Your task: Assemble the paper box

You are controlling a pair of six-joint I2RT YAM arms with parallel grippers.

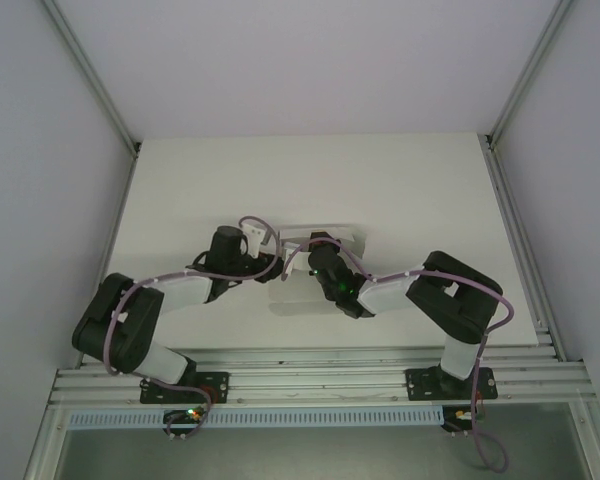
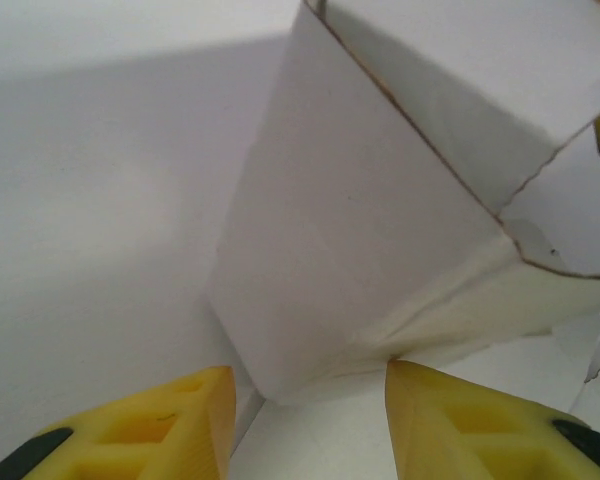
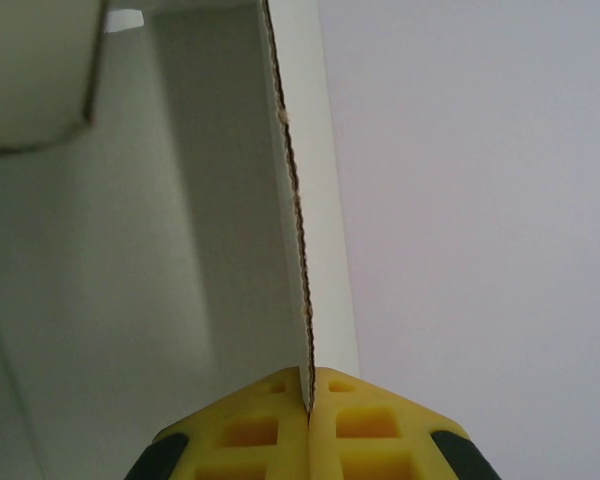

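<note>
Pinched together on the raw top edge of an upright card wall, the right gripper (image 3: 308, 385) had the panel running straight away from its yellow fingers (image 3: 250, 430). The left gripper (image 2: 310, 400) stood with its jaws apart and nothing between them. Its two yellow pads sat to either side of a lower corner of the paper box (image 2: 360, 250), close to it but not visibly touching.

From above, the box lay on the table (image 1: 380, 180) at mid-depth, where the two arms met over it. They hid much of it, leaving pale card showing at its far edge and near side. The walls looked partly raised, with a flap loose at the corner. The step in hand appeared to be standing one side panel up while the adjoining one was brought in.

The next move would likely call for the left gripper to close on that corner flap and fold it against the held wall, gently, since thin card creases easily.
</note>
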